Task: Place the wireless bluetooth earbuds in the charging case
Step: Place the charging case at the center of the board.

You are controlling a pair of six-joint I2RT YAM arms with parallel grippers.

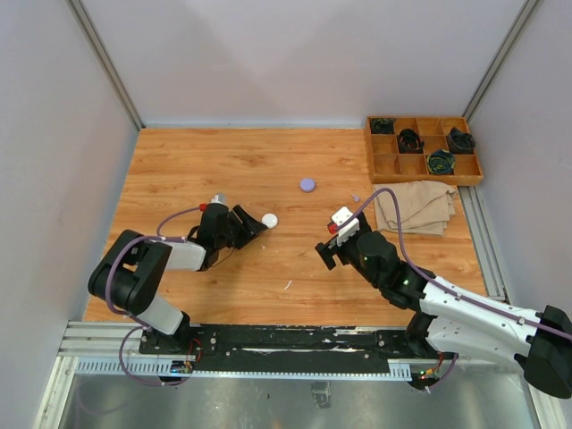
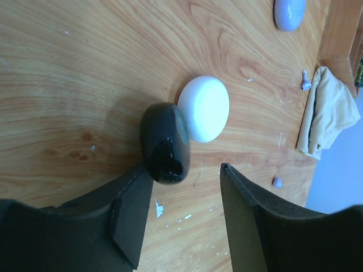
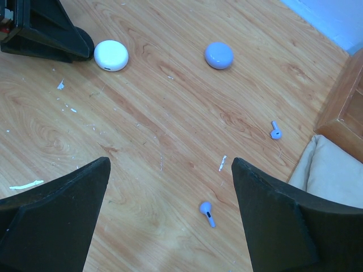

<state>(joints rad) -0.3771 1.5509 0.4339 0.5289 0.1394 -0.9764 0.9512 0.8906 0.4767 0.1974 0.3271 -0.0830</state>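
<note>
Lilac earbud, near one: lies on the wood directly ahead of the right claw, inside the span of its jaws and a little toward its right finger. Long axis runs roughly fore-and-aft to the claw, bulb away, stem pointing back and slightly right. The jaws would therefore close across the stem, not along it.

Right claw: jaws wide apart, nothing between them. It is clearly the nearer arm to this bud.

Far lilac earbud: further ahead and to the right, near the folded cloth and the wooden tray.

Lilac case: well ahead of the right claw, slightly right of centre. Lid looks shut.

Left claw: jaws apart, clamped on nothing. Black case sits just at the tip of its left finger, clear of the other. White case is just beyond, touching the black one.

Counts:
- Earbuds in view: 2, both lilac, both loose on the table. No white or black buds seen.
- Round cases: 3 (white, black, lilac).

Judgement: the next pick falls to the right arm, on the near bud.
</note>
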